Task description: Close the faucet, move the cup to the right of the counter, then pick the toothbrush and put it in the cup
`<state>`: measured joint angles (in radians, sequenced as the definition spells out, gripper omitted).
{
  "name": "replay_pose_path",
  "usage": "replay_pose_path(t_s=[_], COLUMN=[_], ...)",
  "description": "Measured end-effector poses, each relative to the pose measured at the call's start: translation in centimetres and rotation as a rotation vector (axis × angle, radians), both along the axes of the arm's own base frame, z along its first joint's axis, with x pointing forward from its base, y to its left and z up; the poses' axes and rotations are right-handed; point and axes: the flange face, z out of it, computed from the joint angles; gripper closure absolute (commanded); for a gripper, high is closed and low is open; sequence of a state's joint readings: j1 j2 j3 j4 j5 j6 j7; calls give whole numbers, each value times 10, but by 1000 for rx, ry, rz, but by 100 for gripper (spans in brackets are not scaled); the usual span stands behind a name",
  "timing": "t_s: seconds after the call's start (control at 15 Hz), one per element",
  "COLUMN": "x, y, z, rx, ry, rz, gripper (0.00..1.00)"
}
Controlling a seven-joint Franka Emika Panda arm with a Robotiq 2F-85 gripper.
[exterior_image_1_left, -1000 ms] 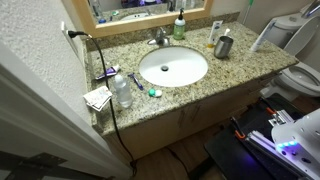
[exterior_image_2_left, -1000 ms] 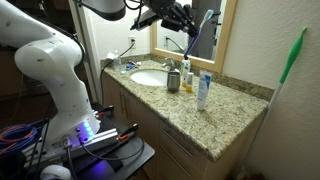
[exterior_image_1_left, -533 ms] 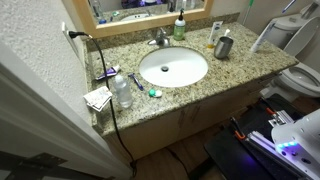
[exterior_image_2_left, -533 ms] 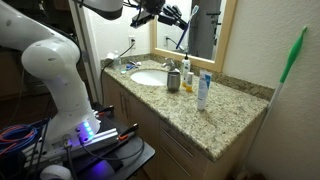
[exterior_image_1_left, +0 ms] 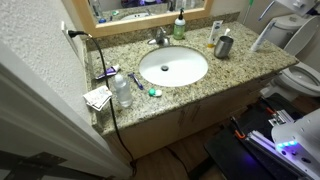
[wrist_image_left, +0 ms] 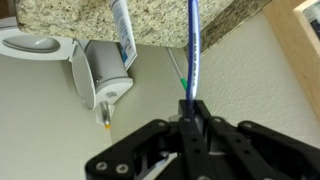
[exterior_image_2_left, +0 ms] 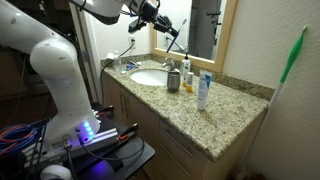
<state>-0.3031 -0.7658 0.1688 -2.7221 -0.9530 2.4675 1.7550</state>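
**Wrist view: blue toothbrush clamped in the fingers, held clear of the cup**

Wrist view has the black Robotiq gripper (wrist_image_left: pixel 190 104) at its bottom edge. The two fingers are pressed together on the handle of the thin blue toothbrush (wrist_image_left: pixel 193 50), which runs straight out from the fingertips toward the top of the picture. Past the brush, the beige-brown speckled granite counter (wrist_image_left: pixel 170 18) fills the top of this view. The dark grey metallic cylindrical cup (wrist_image_left: pixel 98 68) is out of this view. A white squeeze tube (wrist_image_left: pixel 122 32) sits left of the brush. The brush touches neither of them.

In an exterior view the gripper (exterior_image_2_left: pixel 150 12) is high in the air at the end of the white arm (exterior_image_2_left: pixel 50 60), over the sink end of the counter (exterior_image_2_left: pixel 225 112). The toothbrush (exterior_image_2_left: pixel 168 30) slants down from it and is well apart from the cup (exterior_image_2_left: pixel 173 81). The cup stands upright just beside the white oval sink basin (exterior_image_2_left: pixel 148 76), and the squeeze tube (exterior_image_2_left: pixel 202 90) is near it on the side away from the basin.

In an exterior view from above, the cup (exterior_image_1_left: pixel 223 46) is about midway between the front and back of the counter (exterior_image_1_left: pixel 235 68), beside the basin (exterior_image_1_left: pixel 173 67). The small shiny chrome faucet (exterior_image_1_left: pixel 158 39) stands behind the basin, with a green soap bottle (exterior_image_1_left: pixel 179 28) just beside it. Whether water runs from the faucet is too small to tell. A clear plastic water bottle (exterior_image_1_left: pixel 122 92) stands at the opposite end of the counter from the cup.
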Motion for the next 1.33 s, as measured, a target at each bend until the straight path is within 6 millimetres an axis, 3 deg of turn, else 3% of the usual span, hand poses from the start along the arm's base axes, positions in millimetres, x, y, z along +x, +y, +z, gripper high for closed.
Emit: replay_pose_path(t_s=[0.07, 0.2, 0.27, 0.33, 0.53, 0.73, 1.0, 1.07, 1.27, 1.33], x=[6, 17, 22, 25, 27, 32, 52, 58, 75, 78], y=[12, 23, 24, 23, 24, 27, 26, 25, 25, 25], z=[-11, -32, -38, -41, -41, -54, -78, -83, -96, -98], rx=[-1, 4, 10, 13, 11, -16, -6, -4, 7, 9], ry=[12, 36, 47, 54, 59, 23, -55, -63, -64, -61], rz=[11, 6, 4, 3, 7, -13, -76, -92, -123, -124], gripper=[90, 90, 90, 98, 98, 98, 98, 90, 90, 98])
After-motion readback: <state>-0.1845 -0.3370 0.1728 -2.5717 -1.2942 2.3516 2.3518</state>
